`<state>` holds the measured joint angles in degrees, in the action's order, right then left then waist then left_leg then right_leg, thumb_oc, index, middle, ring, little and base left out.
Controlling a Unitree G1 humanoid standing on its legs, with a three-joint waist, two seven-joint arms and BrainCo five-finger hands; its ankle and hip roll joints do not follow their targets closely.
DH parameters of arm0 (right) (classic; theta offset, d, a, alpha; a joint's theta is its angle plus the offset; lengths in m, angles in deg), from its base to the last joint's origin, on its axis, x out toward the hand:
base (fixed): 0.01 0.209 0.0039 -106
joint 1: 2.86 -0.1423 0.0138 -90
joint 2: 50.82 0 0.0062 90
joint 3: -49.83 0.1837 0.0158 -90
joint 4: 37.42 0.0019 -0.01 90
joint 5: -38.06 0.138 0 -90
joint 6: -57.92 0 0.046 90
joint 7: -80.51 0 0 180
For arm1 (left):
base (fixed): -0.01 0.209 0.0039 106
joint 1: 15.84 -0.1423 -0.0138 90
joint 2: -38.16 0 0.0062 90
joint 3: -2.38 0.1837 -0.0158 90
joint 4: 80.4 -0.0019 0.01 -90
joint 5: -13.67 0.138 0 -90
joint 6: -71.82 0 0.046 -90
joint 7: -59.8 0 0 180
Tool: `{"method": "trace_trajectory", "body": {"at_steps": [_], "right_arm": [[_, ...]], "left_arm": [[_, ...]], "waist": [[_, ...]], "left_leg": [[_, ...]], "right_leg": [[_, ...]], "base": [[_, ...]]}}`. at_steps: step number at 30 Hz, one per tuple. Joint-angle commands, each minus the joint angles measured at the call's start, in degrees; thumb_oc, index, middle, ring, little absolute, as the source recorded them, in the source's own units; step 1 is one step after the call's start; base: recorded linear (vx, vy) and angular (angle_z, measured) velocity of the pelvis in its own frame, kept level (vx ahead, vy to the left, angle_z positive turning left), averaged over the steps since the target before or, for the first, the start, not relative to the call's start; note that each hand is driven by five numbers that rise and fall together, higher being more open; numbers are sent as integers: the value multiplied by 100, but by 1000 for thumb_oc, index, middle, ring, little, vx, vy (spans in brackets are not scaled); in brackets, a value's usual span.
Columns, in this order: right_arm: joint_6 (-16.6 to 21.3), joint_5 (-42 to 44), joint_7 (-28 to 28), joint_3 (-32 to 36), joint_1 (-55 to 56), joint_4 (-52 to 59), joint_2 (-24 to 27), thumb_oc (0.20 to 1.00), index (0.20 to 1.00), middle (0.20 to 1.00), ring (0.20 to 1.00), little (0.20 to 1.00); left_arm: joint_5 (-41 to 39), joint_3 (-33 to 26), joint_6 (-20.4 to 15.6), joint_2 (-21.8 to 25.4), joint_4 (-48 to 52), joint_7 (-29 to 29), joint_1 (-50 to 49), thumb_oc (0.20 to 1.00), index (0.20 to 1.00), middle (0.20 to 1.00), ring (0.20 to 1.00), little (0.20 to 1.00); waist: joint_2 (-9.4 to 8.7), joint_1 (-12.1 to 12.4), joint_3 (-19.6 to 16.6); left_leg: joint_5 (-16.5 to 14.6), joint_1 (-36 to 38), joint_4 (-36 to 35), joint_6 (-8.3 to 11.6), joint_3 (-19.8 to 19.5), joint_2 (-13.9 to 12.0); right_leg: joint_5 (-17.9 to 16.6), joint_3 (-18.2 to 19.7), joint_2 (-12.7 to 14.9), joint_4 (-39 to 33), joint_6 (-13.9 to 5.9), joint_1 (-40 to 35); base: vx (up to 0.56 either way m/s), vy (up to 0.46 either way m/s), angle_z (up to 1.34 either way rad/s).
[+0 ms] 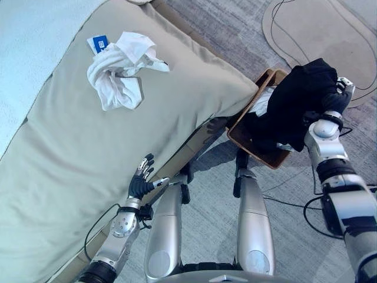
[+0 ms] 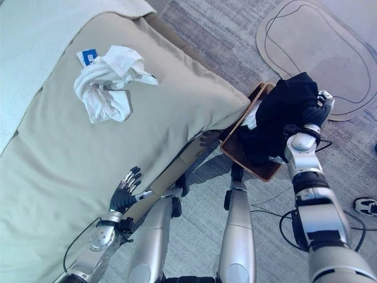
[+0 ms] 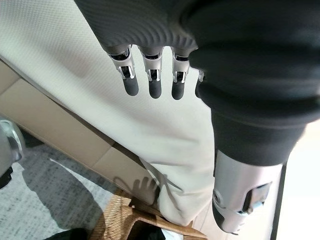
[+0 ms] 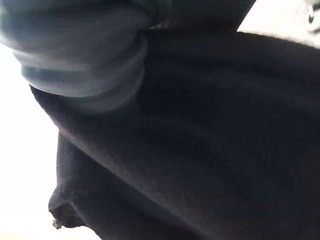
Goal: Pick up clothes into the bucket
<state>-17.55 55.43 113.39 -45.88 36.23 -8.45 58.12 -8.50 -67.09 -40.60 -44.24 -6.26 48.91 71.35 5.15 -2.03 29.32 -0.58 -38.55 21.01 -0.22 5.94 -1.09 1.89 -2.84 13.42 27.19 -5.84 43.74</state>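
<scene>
A crumpled white garment [image 1: 121, 71] with a blue tag lies on the beige cushion [image 1: 88, 147], up from my left hand and far left of my right hand. My right hand [image 1: 337, 100] is curled into a black garment [image 1: 300, 100], which hangs bunched over the woven brown basket [image 1: 235, 135] on the floor beside the cushion. The right wrist view shows that black cloth [image 4: 200, 150] pressed close against the hand. A bit of white cloth [image 1: 262, 100] shows inside the basket under the black one. My left hand [image 1: 140, 180] hovers open at the cushion's near edge, its fingers [image 3: 152, 80] straight and holding nothing.
The basket [image 3: 125, 215] stands on grey carpet against the cushion's corner. An oval beige rug [image 1: 318, 29] lies beyond it. A white shoe [image 2: 366, 206] sits at the right edge of the floor. A pale blue blanket [image 1: 35, 41] covers the cushion's far left.
</scene>
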Motion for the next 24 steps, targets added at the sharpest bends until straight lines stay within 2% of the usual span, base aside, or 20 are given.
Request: {"method": "trace_trajectory", "body": {"at_steps": [1,5,10,16,17,18,19,24], "right_arm": [[12,-118,14,-234,-67,-250,410,200,200,200,200,200],[-209,-129,-94,-206,57,-983,409,200,200,200,200,200],[-366,-231,-238,-192,275,-1320,334,200,200,200,200,200],[-491,-208,-122,8,327,-1676,309,200,200,200,200,200],[-525,-192,-40,89,324,-1744,312,401,401,401,401,401],[-525,-192,-39,90,325,-1743,311,959,959,959,959,959],[-591,-282,16,85,316,-1783,338,1000,1000,1000,1000,1000],[-778,-297,75,160,260,-2055,375,1000,1000,1000,1000,1000]], "left_arm": [[-38,128,-324,168,361,-151,-212,1000,1000,1000,1000,1000],[9,158,-316,176,466,-183,-176,1000,1000,1000,1000,1000],[3,128,-318,227,572,-189,-184,1000,1000,1000,1000,1000],[-34,101,-301,257,647,-212,-163,1000,1000,1000,1000,1000],[-35,94,-280,283,679,-223,-163,1000,1000,1000,1000,1000],[-35,94,-279,283,680,-223,-163,1000,1000,1000,1000,1000],[-9,80,-269,296,658,-227,-163,1000,1000,1000,1000,1000],[16,103,-190,270,556,-222,-120,1000,1000,1000,1000,1000]], "waist": [[107,40,-354],[197,71,-306],[230,110,-350],[252,117,-372],[277,118,-381],[276,119,-382],[279,114,-387],[266,114,-410]], "left_leg": [[-343,-351,524,-7,-213,32],[-385,-477,673,7,-309,86],[-416,-600,787,16,-363,106],[-489,-664,941,12,-404,125],[-499,-660,950,13,-402,121],[-500,-661,951,13,-402,121],[-499,-629,929,12,-386,111],[-513,-535,897,9,-353,103]], "right_leg": [[-203,-63,89,-5,-161,-64],[-53,-107,106,261,-117,42],[52,-147,98,414,-81,144],[134,-161,105,569,-62,194],[138,-156,111,590,-66,204],[139,-155,111,591,-66,205],[138,-146,106,577,-64,189],[123,-136,90,552,-61,136]], "base": [[10,-29,16],[20,-39,17],[16,-43,14],[9,-19,7],[0,0,0],[0,0,0],[0,0,0],[4,12,-5]]}}
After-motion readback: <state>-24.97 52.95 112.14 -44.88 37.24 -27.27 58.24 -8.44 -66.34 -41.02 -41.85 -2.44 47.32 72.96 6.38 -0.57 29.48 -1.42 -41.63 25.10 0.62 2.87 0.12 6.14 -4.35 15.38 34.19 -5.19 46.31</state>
